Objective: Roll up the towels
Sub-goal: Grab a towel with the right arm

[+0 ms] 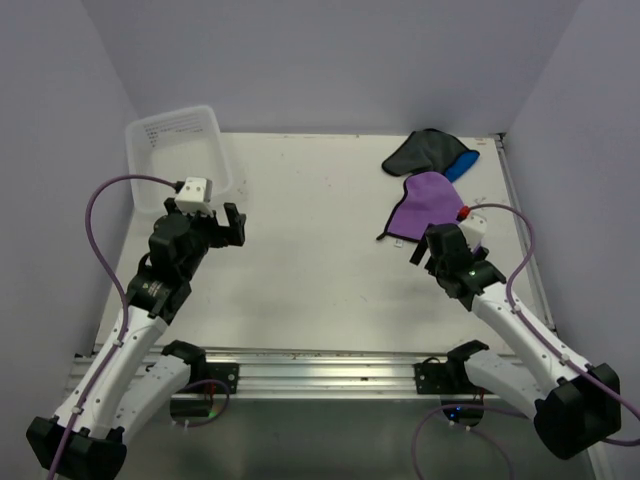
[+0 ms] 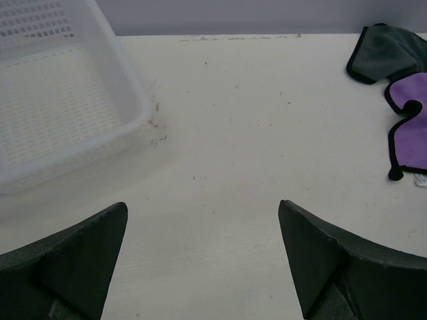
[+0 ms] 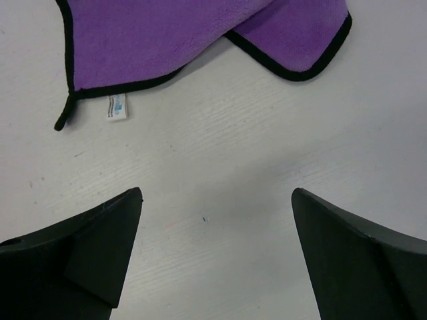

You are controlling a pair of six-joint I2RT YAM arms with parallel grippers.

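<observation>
No towel is rolled yet. On the worktop (image 1: 320,280), a clear tub (image 1: 216,140) stands at the far left corner. The purple towel (image 1: 430,205), dark grey towel (image 1: 422,150) and blue towel (image 1: 463,164) lie loose and overlapping near the far right corner. The left gripper (image 2: 202,204) and right gripper (image 3: 217,191) gape, holding nothing.

Light even and diffuse in all three views; no hard shadows, no glare. Top view: tabletop (image 1: 320,250) bright, pale, close to washed out at centre; bottom of frame dimmer. Right wrist view: purple towel (image 3: 167,40) sharp, thin soft shadow under its fold. Left wrist view: left gripper (image 2: 202,203) fingers (image 2: 73,267) dark, slightly soft at bottom corners; tub (image 2: 60,113) hazy, translucent, upper left.
</observation>
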